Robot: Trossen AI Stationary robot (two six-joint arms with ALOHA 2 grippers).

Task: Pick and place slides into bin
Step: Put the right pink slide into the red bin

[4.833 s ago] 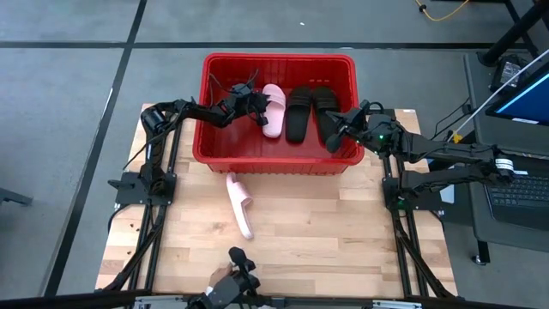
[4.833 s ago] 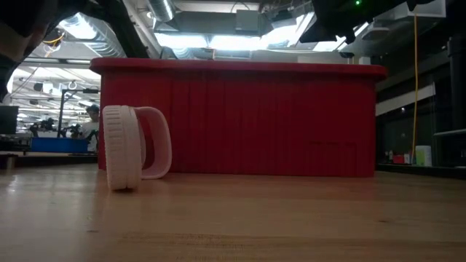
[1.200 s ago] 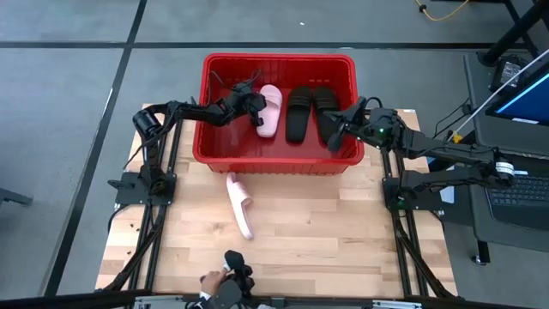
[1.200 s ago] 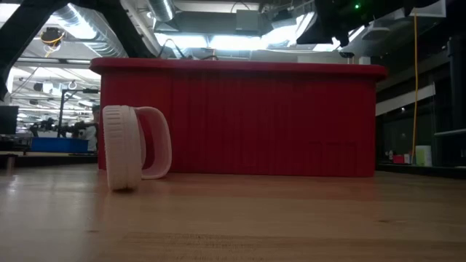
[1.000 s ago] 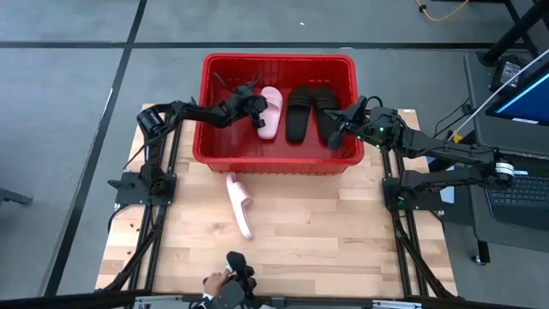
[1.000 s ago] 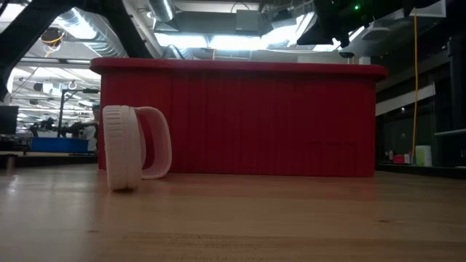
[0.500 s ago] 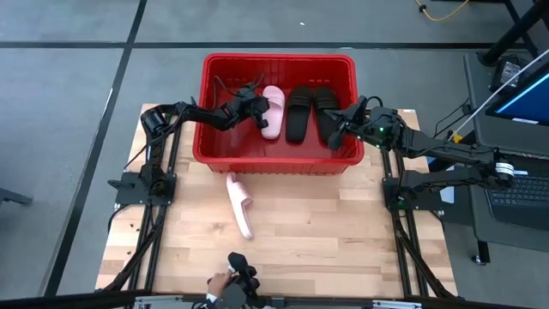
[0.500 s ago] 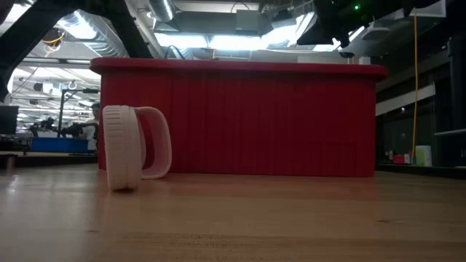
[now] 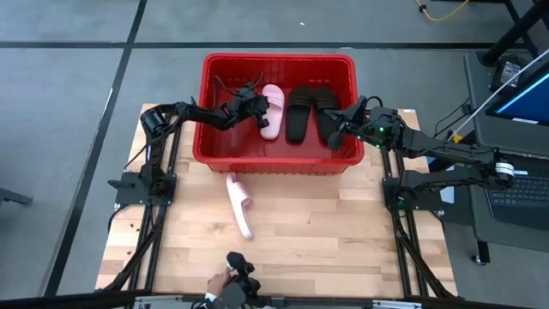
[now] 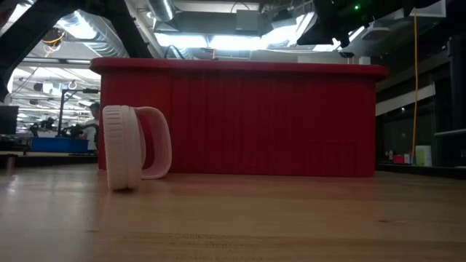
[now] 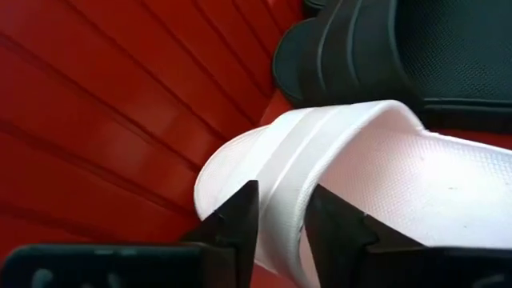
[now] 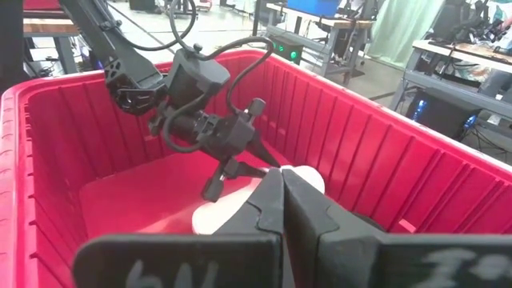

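Left jaws [image 11: 280, 232] still pinch a pink slide [image 9: 272, 110] inside the bin [image 9: 279, 60], barely shifted; release seems due. Right jaws [image 12: 282, 210] wait pressed together; one pink slide [image 9: 240, 204] remains on the bench [image 9: 326, 249].

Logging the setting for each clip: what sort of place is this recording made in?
Probably a robotics lab or workshop. Exposed ceiling ducts and strip lights show beyond the red bin, workbenches with equipment stand nearby, and a laptop sits beside the wooden table.
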